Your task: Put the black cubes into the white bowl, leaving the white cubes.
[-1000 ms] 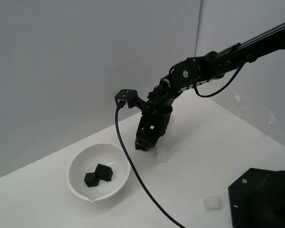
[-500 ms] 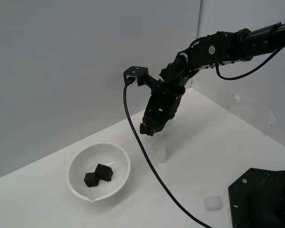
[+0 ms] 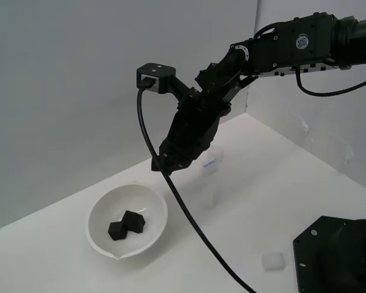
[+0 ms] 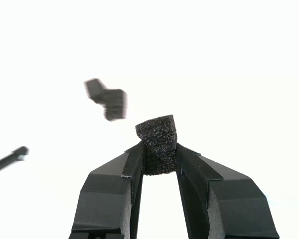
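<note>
Claw (image 4: 158, 152) clamped on last black cube (image 4: 157, 142), held above worktop (image 3: 250, 183) just beside white bowl (image 3: 100, 207), two black cubes (image 3: 127, 225) already inside, only drop left, white cubes (image 3: 272, 261) untouched on worktop.

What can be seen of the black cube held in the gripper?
The held black cube looks like rough, matte foam with slightly rounded edges. The gripper pinches its lower half between two fingers, its top poking beyond the tips. It is off the table, up in the air near the white bowl, which already holds two black cubes.
</note>
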{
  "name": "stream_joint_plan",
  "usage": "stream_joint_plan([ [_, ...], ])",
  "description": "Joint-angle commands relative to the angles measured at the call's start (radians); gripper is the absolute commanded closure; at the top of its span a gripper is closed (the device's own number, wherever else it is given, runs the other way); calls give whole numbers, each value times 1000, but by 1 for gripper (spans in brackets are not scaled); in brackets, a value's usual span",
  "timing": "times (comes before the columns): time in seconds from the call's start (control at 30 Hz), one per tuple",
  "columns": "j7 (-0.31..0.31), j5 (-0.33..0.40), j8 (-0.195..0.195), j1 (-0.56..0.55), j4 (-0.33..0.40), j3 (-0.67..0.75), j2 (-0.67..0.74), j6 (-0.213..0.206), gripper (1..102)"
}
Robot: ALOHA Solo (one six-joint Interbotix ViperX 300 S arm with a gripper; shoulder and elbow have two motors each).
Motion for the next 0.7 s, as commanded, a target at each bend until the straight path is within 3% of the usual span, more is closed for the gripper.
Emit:
stream_joint_plan([
  [0.0,3,-41,11,-38,-34,26,18,-48,82],
  [0.5,-6,-81,11,-152,-77,-48,-57,-172,82],
  [0.57,-6,-81,14,-155,-77,-48,-58,-199,72],
  [0.67,-6,-81,14,-158,-77,-52,-61,-219,28],
])
